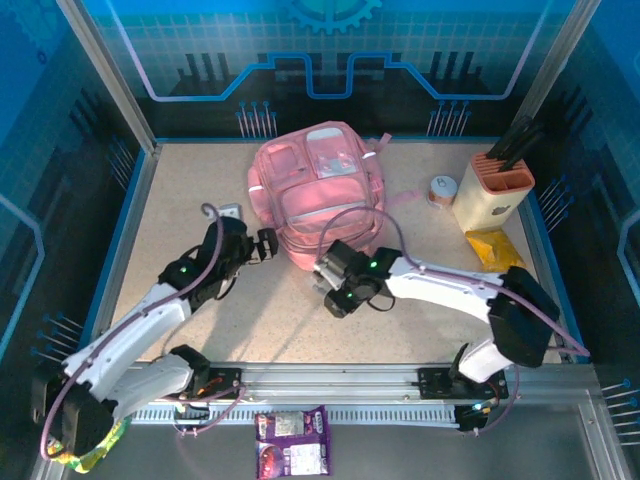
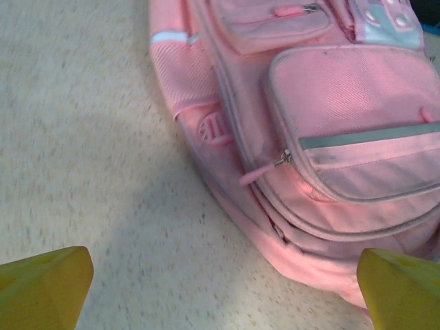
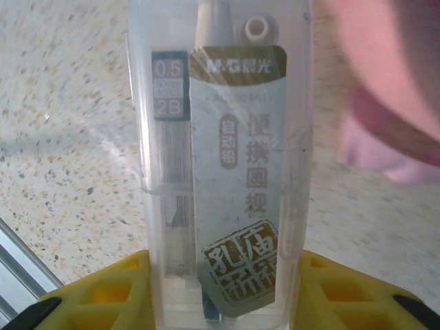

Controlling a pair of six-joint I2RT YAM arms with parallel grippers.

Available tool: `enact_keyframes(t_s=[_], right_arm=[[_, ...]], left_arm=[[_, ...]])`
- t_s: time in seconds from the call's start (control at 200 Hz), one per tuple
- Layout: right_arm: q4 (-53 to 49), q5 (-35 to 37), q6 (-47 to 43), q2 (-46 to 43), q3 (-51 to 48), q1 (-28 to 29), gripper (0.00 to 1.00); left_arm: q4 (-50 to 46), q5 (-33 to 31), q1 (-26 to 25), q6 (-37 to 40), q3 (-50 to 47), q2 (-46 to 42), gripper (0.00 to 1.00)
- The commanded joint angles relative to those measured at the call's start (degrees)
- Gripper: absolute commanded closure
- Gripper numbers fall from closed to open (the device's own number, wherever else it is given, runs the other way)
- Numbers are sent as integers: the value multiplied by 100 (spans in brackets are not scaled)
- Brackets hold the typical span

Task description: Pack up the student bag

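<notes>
I see a speckled table (image 1: 180, 200) inside blue walls (image 1: 330, 60). The left gripper (image 2: 220, 295) gapes wide (empty) near the student bag (image 1: 310, 180); the right gripper (image 3: 220, 289) clamps a clear case (image 3: 220, 137).

High rear overview, close wrist views, left sharing student bag (image 1: 318, 190)

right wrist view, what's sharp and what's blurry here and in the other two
Right wrist: the clear case is sharp, its print readable, while the student bag at upper right is a pink blur. Left wrist: the bag is slightly soft, its shadow on the table. Top external: even light, blue tint.
</notes>
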Motion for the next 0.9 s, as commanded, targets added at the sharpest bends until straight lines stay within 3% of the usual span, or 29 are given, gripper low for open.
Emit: enact_keyframes(t_s=[0.0, 0.185, 0.385, 0.615, 0.895], right_arm=[[-583, -176, 267, -480, -132, -465, 64], [-842, -342, 294, -1053, -286, -1383, 63], [-877, -549, 308, -1277, -392, -2185, 63], [-579, -1050, 343, -1284, -557, -2885, 63], [-467, -1278, 335, -1239, -566, -3004, 64]], left_arm=[[763, 63, -60, 1601, 500, 651, 1], [1019, -52, -567, 3218, 1342, 2064, 1], [1214, 4, -994, 4196, 2023, 3154, 1], [990, -243, -1113, 4782, 2776, 4247, 1], [893, -648, -1075, 5231, 3277, 4762, 4]])
